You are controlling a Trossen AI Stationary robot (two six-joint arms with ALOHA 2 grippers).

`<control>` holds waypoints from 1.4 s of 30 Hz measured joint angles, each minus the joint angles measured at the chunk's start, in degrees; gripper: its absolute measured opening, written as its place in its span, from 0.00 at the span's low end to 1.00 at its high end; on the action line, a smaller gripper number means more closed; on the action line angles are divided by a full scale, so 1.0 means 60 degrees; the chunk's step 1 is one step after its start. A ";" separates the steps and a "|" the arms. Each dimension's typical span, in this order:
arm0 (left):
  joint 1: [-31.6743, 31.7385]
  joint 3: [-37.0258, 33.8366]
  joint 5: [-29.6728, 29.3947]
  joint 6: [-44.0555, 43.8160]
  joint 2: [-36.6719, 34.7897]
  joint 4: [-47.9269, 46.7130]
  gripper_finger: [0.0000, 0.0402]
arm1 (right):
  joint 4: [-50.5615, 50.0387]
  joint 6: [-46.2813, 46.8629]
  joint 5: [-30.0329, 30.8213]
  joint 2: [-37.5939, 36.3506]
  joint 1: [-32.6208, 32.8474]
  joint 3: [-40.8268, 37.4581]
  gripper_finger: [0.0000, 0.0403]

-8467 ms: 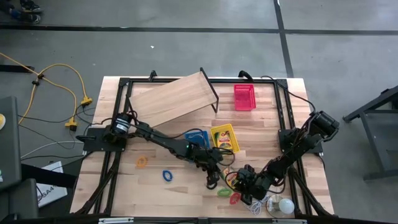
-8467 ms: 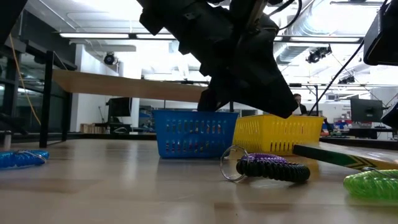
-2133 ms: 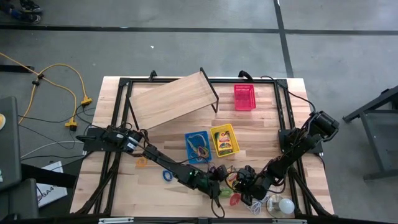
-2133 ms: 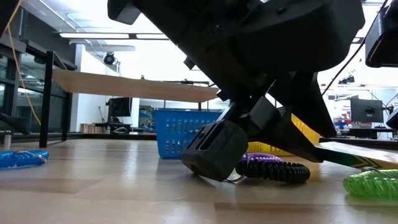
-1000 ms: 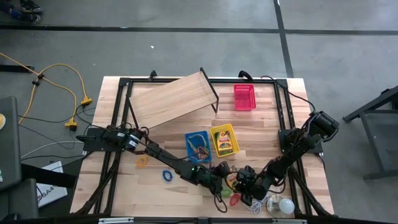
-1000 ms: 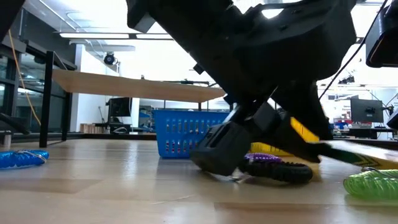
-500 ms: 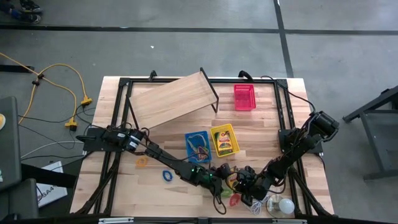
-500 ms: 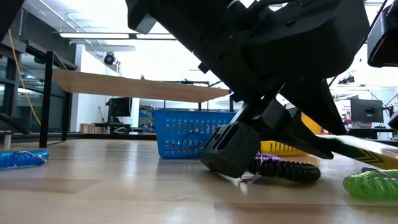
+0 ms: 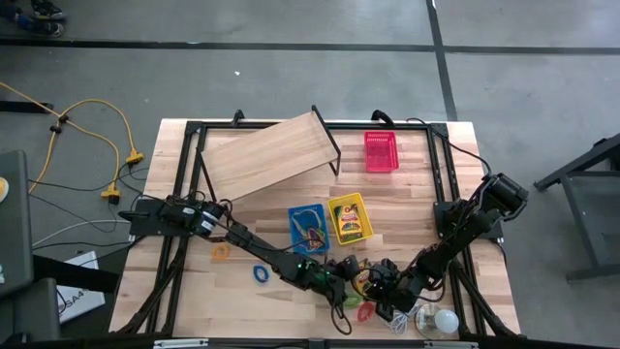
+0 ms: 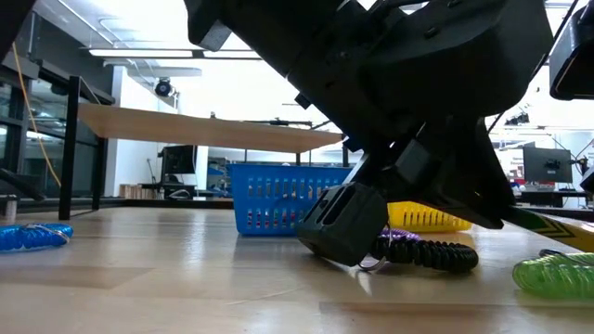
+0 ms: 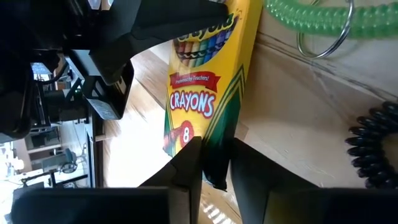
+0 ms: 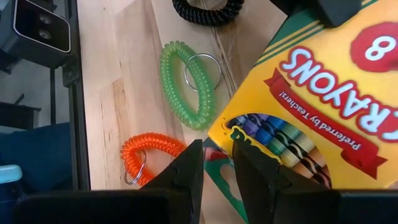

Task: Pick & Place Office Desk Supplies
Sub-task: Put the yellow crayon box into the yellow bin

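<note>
Crayon box (image 12: 323, 87) is held between both arms, just in front of the yellow basket (image 9: 349, 217). Left gripper (image 11: 210, 163) pinches 1 end, right gripper (image 12: 217, 163) pinches the other, jaws narrow; likely a handover.

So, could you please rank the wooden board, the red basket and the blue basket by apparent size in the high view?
1. Wooden board, clearly largest.
2. Blue basket and red basket: these look alike, so I would not rank them.

Robotics lab or workshop: taped grey concrete floor (image 9: 291, 78), exposed ceiling ducting (image 10: 464, 37), strip lights, monitors (image 10: 548, 167), and a yellow extension cord (image 9: 107, 126) beside the bench (image 9: 252, 301).
</note>
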 joint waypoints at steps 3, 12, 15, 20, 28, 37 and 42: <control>0.0000 0.0000 0.0000 0.0000 0.0000 0.0013 0.16 | 0.0000 -0.0032 0.0003 0.0000 0.0000 0.0000 0.20; -0.0007 0.0004 0.0011 0.0082 0.0000 0.0135 0.15 | 0.0527 -0.0553 0.0153 0.0022 0.0011 -0.0018 0.20; -0.0007 0.0000 0.0015 0.0083 0.0000 0.0135 0.15 | 0.0551 -0.0561 0.0157 0.0022 0.0007 -0.0018 0.20; -0.0022 0.0004 0.0015 0.0079 0.0000 0.0138 0.15 | 0.0580 -0.0565 0.0175 0.0022 0.0007 -0.0018 0.20; -0.0047 0.0004 -0.0015 0.0083 0.0000 0.0138 0.12 | 0.0612 -0.0576 0.0215 0.0018 0.0007 -0.0018 0.20; -0.0047 0.0004 -0.0025 0.0083 0.0000 0.0138 0.11 | 0.0627 -0.0576 0.0215 0.0015 0.0007 -0.0007 0.20; -0.0047 0.0004 -0.0029 0.0083 0.0000 0.0142 0.11 | 0.0627 -0.0576 0.0193 0.0015 0.0000 -0.0004 0.17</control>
